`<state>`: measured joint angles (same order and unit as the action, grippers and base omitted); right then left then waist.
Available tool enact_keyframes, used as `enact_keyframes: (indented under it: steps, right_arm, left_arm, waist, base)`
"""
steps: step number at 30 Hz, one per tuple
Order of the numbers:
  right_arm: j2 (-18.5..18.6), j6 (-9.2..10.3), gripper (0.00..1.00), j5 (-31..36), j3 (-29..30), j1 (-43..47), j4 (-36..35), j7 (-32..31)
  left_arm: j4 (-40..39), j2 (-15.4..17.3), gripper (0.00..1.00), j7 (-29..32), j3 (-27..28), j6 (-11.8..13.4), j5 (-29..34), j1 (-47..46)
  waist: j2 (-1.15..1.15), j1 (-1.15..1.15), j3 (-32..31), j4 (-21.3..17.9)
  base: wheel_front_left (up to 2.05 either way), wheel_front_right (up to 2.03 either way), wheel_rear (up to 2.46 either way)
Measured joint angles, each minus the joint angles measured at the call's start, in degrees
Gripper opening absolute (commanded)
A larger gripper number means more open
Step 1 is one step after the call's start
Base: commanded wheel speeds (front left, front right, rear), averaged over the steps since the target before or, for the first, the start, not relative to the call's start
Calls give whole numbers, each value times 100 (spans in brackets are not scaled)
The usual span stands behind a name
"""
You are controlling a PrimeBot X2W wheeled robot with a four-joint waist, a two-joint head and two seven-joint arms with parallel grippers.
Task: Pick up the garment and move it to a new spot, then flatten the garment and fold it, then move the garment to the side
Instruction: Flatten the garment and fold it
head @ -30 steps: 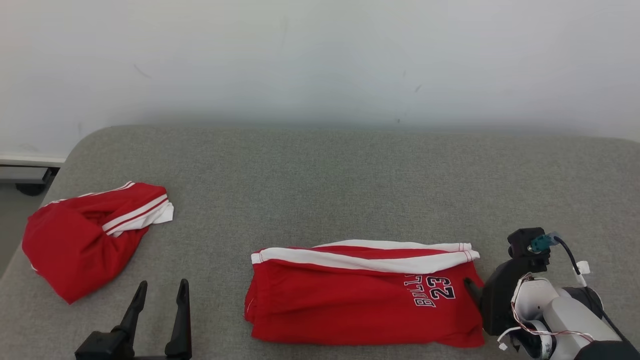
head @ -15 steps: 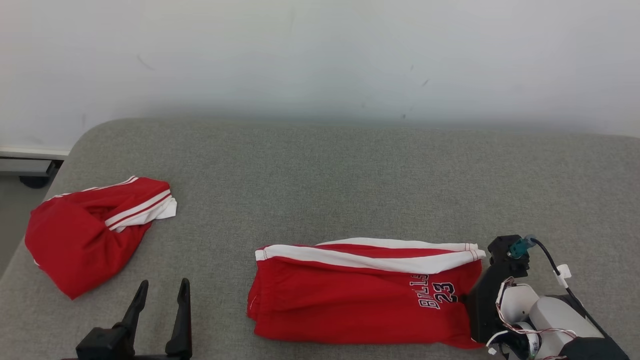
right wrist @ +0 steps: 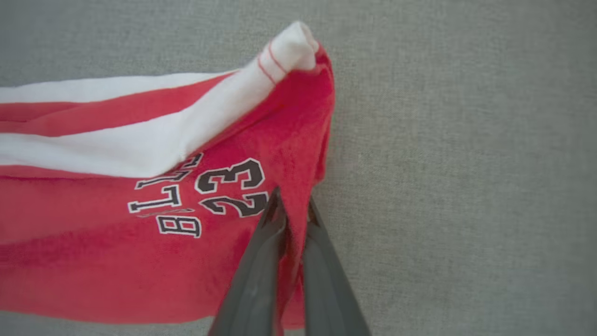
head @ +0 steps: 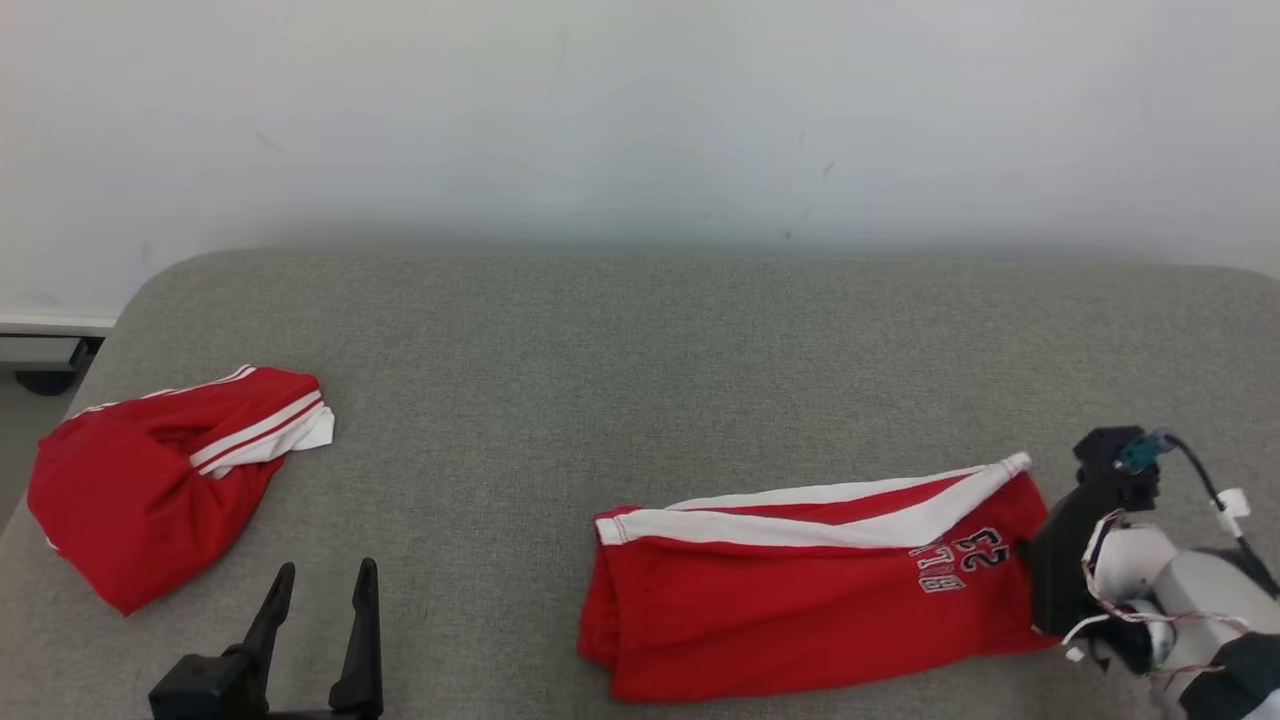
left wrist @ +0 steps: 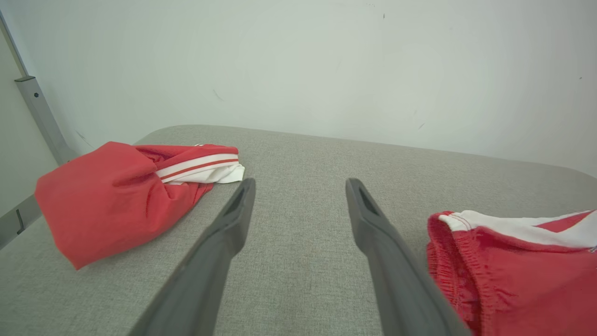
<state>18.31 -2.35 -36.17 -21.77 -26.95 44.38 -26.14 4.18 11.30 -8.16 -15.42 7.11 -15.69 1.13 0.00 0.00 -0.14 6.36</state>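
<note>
My right tool (right wrist: 290, 203) stood open a second ago. It has now closed on the right-hand hem of the folded red shorts (head: 800, 590), pinching the cloth just beside the "23" print (right wrist: 231, 186). The shorts have also slid to the right along the near edge of the grey upholstered surface (head: 640, 350). Their gripped end is drawn up and skewed, while the waistband end trails flat behind.

I judge the shorts not yet fully folded and another fold under way. They lie near the front right corner, with their right edge inside my right tool's closed fingers.

My left tool (head: 327, 567) is wide open and holds nothing. It sits at the front left, well apart from the shorts. A crumpled red garment (head: 140, 490) lies by the left edge, untouched.
</note>
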Motion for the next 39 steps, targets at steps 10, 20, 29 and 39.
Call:
enact_keyframes:
  steps: [10,20,29,39]
  right_arm:
    - [241,-391,0,-579,279,-165,-188,-227]
    - [-170,-474,0,-2145,360,-135,-1573,-1616]
    - [-427,-474,0,-2786,213,233,-2540,-2380]
    - [-749,-57,0,-2831,77,332,-2821,-2581]
  left_arm:
    - [-8,-70,100,41,-9,0,-56,96]
    - [13,-157,100,109,-64,-2,-88,99]
    - [25,-212,100,157,-154,-9,-90,91]
    - [33,-252,100,216,-247,-62,-91,-34]
  waist:
    - [0,0,-42,-150]
    - [0,0,-146,-190]
    - [0,0,-167,-12]
    - [0,0,-66,185]
  base:
    - [0,0,0]
    - [0,0,0]
    - [0,0,0]
    - [0,0,0]
